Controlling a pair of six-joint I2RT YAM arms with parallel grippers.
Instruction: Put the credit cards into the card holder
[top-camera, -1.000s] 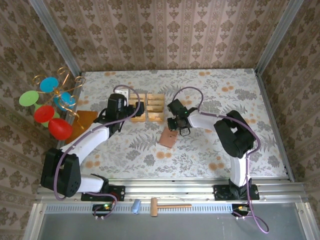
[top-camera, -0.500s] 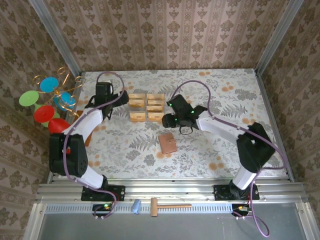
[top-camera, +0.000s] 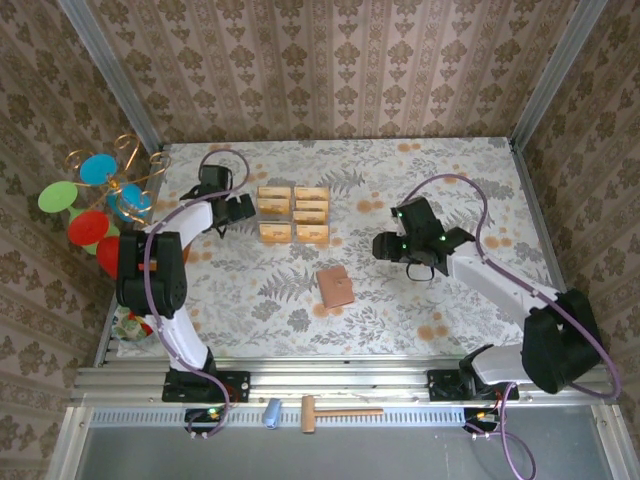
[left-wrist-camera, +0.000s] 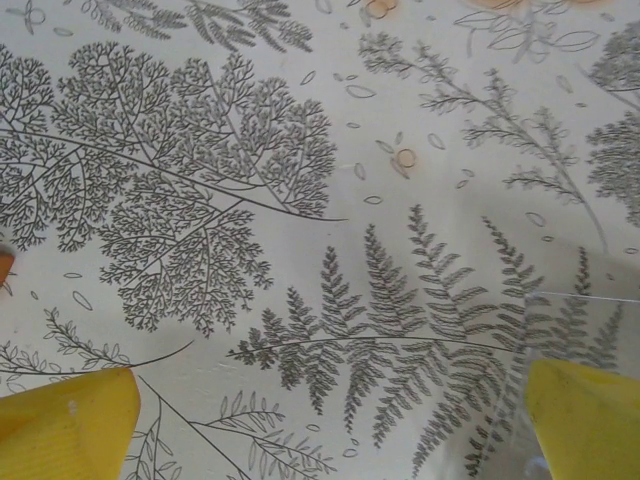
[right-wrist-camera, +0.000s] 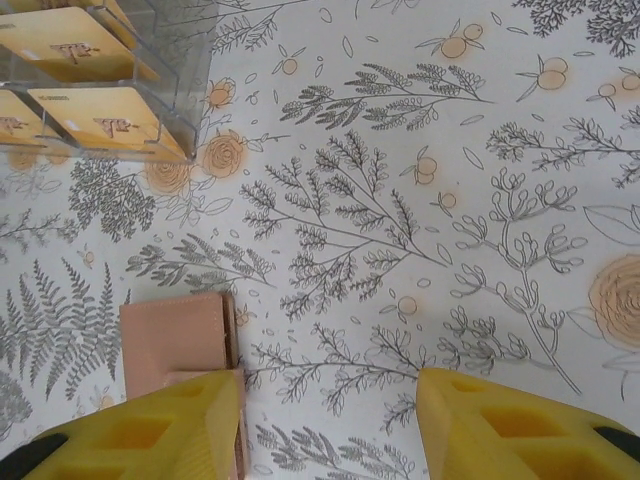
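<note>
The card holder (top-camera: 335, 288) lies flat mid-surface (top-camera: 250, 300), apart from the seven credit cards (top-camera: 293, 214) in their clear tray (right-wrist-camera: 185, 110) beyond it, while the left jaws gape wide over bare surface and the right jaws stand parted and empty near the holder.

- No word, number or brand name could be read in any of the three views.
- Credit cards (right-wrist-camera: 72, 45), right wrist view: the two nearest tan faces each carried a small dark printed mark near the middle. It was shaped like a short logo or word, but too small and blurred to make out.
- Same cards from the top view (top-camera: 293, 214): pale stripes showed, and any print was too small to tell.
- Card holder (right-wrist-camera: 172, 340): nothing legible was made out on its pinkish-brown face.
</note>
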